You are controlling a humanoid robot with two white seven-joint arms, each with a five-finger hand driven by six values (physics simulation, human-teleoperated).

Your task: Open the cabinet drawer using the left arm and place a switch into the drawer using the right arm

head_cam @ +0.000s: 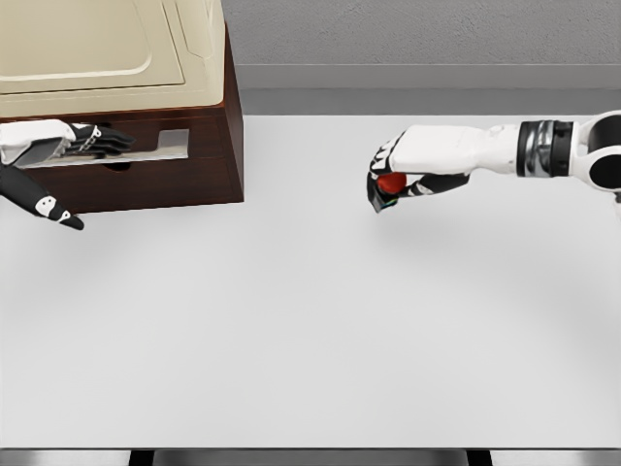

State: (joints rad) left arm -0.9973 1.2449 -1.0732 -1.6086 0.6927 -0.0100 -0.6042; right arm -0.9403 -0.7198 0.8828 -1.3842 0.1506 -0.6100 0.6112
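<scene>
Right hand [403, 175] curled tight round the red-buttoned switch [390, 184], held above the white desk [310, 340], well apart from the cabinet [146, 126]. Left hand [92, 141] at the drawer [160, 148] handle, finger closure unclear; drawer contents not visible

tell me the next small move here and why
Probably the left hand should pull the drawer handle toward the robot. Its fingers are at the handle, yet the drawer looks shut or barely open, showing no cavity. The right hand holds the red switch above the table, well right of the cabinet, with nowhere to drop it.
</scene>
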